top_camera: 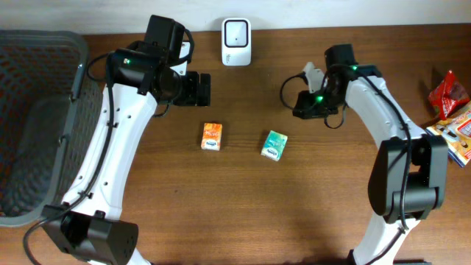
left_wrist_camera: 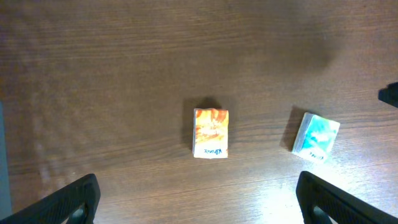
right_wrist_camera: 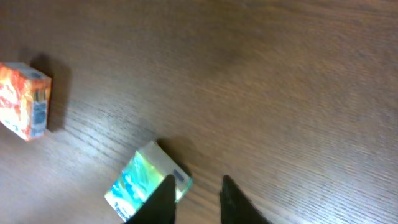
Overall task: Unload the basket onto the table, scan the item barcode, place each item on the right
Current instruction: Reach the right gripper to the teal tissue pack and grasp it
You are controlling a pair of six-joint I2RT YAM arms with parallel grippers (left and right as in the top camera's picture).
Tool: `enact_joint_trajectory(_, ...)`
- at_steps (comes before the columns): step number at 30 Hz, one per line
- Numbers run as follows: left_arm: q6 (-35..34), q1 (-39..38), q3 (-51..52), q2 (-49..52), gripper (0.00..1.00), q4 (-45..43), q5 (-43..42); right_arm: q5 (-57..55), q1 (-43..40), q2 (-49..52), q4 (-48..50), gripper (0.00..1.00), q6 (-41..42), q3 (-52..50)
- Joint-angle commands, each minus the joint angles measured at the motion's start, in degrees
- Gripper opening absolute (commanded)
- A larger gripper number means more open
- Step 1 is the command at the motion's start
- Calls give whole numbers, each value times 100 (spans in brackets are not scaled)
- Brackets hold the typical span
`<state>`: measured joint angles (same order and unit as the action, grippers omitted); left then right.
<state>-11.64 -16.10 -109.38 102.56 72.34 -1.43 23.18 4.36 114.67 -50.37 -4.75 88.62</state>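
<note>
While neither box is lifted, the green box (top_camera: pixel 274 145) looks like the item in hand. It lies flat on the table (top_camera: pixel 243 213), mid-table, between the two arms and on the near side of the white scanner (top_camera: pixel 235 32).

- Long axis: runs roughly toward the scanner, with the far end leaning a little to the right. Printed face is up. I cannot tell where the barcode sits.
- Right gripper (right_wrist_camera: pixel 197 180): hangs just beside the green box's corner, apart from it. Jaws are only narrowly parted and hold nothing. My guess is that it is lining up for a pick, and the tilt calls for a wrist turn to close across the short sides.
- Orange box (top_camera: pixel 211 136): just to the left, near but apart, also flat. Its long axis points straighter at the scanner.
- Left gripper (left_wrist_camera: pixel 198 177): poised above the orange box, jaws spread fully wide and empty. It reads as standing by.
- Edges: basket (top_camera: pixel 29 125) at far left, snack packets (top_camera: pixel 450 110) at far right, well apart from both boxes.
</note>
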Motion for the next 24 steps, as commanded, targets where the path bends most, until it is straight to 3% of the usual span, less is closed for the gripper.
enact_joint_trajectory(1, -33, 9, -17, -33, 99, 0, 17, 286, 186, 223, 315, 18, -184, -334)
enact_joint_trajectory(6, -33, 9, -17, -33, 99, -2, 20, 466, 470, 466, 337, 13, -20, -778)
enact_joint_trajectory(9, -33, 9, -17, -33, 99, 0, 20, 809, 470, 446, -481, 4, 116, -785)
enact_joint_trajectory(12, -33, 9, -17, -33, 99, 0, 20, 988, 470, 116, -1856, 7, 118, -780)
enact_joint_trajectory(14, -33, 9, -17, -33, 99, 0, 17, 914, 494, -380, -2214, 13, 66, -702)
enact_joint_trajectory(16, -33, 2, -17, -33, 99, 0, 20, -122, 501, -927, -1414, 44, 50, -468)
enact_joint_trajectory(17, -33, 2, -17, -33, 99, 0, 17, -350, 501, -973, -667, 48, -490, -470)
enact_joint_trajectory(19, -33, 4, -17, -33, 99, 0, 20, -181, 503, -748, 2, 44, -1338, -472)
enact_joint_trajectory(21, -33, 4, -17, -33, 99, 0, 20, 522, 573, -291, 74, 43, -2374, -472)
enact_joint_trajectory(24, -33, 0, -17, -33, 99, 0, 20, 721, 852, 319, 131, 40, -2524, -472)
